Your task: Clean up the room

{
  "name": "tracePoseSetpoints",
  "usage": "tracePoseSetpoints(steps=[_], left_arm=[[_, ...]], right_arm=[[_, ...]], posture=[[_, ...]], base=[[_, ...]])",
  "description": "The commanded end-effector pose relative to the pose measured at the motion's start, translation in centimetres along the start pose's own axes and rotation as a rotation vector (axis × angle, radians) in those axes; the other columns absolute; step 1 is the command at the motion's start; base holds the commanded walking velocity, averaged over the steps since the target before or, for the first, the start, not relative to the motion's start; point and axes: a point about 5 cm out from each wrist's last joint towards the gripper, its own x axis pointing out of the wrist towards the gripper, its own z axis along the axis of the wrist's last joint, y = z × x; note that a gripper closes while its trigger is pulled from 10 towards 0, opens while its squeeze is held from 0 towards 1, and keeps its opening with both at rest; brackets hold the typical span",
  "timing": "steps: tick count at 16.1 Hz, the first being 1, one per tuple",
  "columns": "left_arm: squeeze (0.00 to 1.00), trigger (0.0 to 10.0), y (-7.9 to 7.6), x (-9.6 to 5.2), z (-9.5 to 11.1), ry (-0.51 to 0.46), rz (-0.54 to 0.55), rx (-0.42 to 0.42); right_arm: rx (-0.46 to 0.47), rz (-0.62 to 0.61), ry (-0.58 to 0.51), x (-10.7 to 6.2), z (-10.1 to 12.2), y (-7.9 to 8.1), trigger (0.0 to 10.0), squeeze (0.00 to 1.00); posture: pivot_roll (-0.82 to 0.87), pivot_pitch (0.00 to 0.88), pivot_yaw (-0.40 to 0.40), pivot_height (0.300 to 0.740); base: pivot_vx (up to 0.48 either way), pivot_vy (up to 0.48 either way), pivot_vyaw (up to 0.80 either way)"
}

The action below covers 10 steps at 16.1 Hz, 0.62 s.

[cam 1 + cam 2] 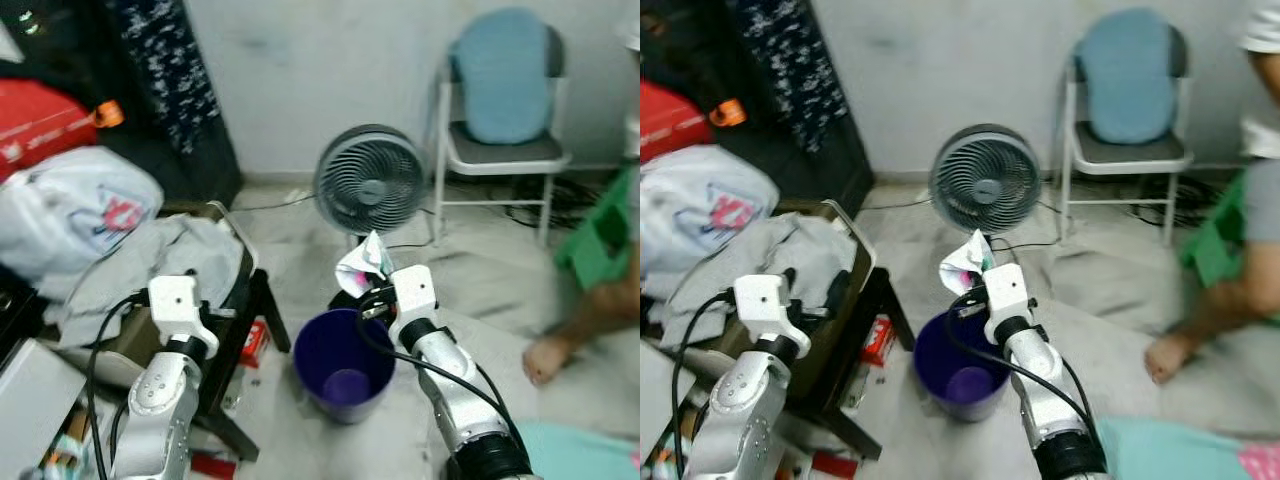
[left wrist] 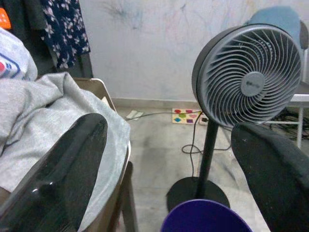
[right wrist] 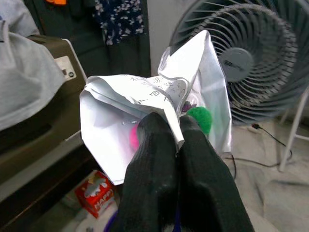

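Pinching a crumpled white paper wrapper (image 3: 145, 121), the right gripper (image 3: 175, 133) hovers just above the round purple plastic bin (image 1: 343, 366). Beside a grey cloth (image 2: 43, 125), the left gripper (image 2: 169, 159) has its jaws spread wide.

No readable text
Print on the crumpled paper (image 3: 145, 92) and the red box (image 3: 95, 198) is too blurred to read.

A lived-in home room: standing fan (image 1: 370, 182), folding chair (image 1: 503, 120), heaped clothes (image 1: 150, 265), hanging floral garment (image 1: 165, 65).
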Motion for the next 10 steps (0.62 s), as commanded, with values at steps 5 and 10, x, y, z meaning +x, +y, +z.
tracePoseSetpoints(steps=[5, 10], left_arm=[[0.00, 10.0, 0.00, -0.13, 0.78, -0.009, -0.103, 0.092], [0.00, 10.0, -0.07, -0.12, 1.12, -0.014, -0.125, 0.081]], right_arm=[[0.026, -0.018, 0.009, 0.09, 0.61, -0.15, 10.0, 0.00], [0.030, -0.027, 0.006, 0.18, 1.10, -0.37, 10.0, 0.00]], posture=[[-0.17, 0.000, 0.102, 0.740], [-0.17, 0.000, 0.093, 0.740]], base=[[0.000, 0.000, 0.00], [0.000, 0.000, 0.00]])
